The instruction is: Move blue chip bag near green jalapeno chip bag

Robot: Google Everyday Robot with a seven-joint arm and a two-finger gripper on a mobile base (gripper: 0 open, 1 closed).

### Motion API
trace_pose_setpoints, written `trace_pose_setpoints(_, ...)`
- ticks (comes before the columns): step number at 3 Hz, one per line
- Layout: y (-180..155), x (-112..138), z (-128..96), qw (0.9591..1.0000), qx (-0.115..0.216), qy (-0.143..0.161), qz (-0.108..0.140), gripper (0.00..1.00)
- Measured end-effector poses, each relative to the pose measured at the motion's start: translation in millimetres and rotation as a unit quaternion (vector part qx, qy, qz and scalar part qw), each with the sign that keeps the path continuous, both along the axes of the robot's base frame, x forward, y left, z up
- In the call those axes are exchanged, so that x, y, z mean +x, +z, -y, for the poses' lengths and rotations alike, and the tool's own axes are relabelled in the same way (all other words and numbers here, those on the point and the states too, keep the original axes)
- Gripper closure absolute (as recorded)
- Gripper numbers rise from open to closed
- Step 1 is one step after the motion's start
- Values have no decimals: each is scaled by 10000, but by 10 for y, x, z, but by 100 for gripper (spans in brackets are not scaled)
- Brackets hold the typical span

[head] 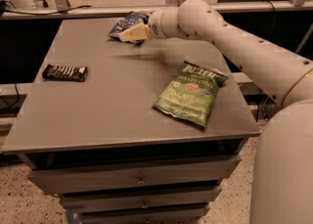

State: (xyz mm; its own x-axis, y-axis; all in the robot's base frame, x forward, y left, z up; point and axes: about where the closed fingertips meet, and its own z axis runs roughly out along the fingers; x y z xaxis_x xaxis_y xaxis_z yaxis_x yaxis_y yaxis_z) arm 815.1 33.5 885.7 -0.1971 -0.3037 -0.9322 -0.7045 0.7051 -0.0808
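A grey worktop (pixel 110 110) carries three snacks. At its far edge lies the blue chip bag (pixel 124 21), small, crinkled and dark navy, with pale lettering too blurred to read. The tool (pixel 132 33), cream-coloured at its tip, sits at the bag's near right side and overlaps it. It does not grip the bag. The white arm (pixel 244 47) reaches in from the right, above the worktop.

The green jalapeno chip bag (pixel 191 93) lies flat on the right half of the worktop, nearer the front edge and well apart from the blue bag. Its white print reads "POTATO CHIPS" and, below that, "JALAPENO". The brand word across its top is not legible.

A dark candy bar (pixel 65 73) with white markings lies near the left edge, its writing unreadable. Below the worktop are grey drawers (pixel 139 179) with small knobs.
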Motion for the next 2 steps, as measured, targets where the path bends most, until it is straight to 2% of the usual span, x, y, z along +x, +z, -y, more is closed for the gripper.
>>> trace_pose_setpoints(1, -69, 40, -6, 10000, 55, -71, -44, 18)
trace_pose_setpoints(2, -122, 42, 11, 9998, 88, -160, -92, 41)
